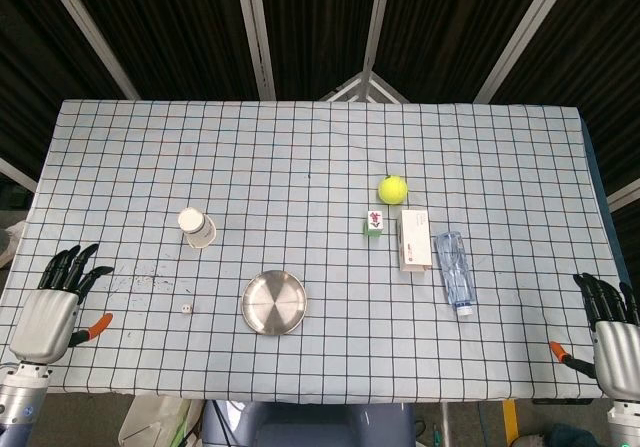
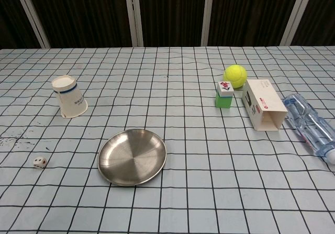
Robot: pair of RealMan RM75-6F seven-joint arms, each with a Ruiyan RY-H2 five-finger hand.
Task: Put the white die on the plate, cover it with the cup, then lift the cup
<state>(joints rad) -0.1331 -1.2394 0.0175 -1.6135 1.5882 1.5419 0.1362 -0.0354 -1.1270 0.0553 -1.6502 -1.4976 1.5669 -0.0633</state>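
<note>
A small white die (image 1: 185, 309) (image 2: 39, 162) lies on the checked cloth, left of the round metal plate (image 1: 274, 302) (image 2: 132, 156). Behind the die a white paper cup (image 1: 196, 228) (image 2: 69, 96) stands upside down, a little tilted. My left hand (image 1: 55, 307) hovers over the table's left front edge, fingers spread, holding nothing, well left of the die. At the right front edge my right hand (image 1: 612, 329) is also open and empty. Neither hand shows in the chest view.
Right of the plate stand a green block with a white top (image 1: 375, 222) (image 2: 225, 95), a yellow tennis ball (image 1: 392, 189) (image 2: 235, 76), a white carton (image 1: 415, 239) (image 2: 263, 105) and a lying plastic bottle (image 1: 453, 270) (image 2: 311, 124).
</note>
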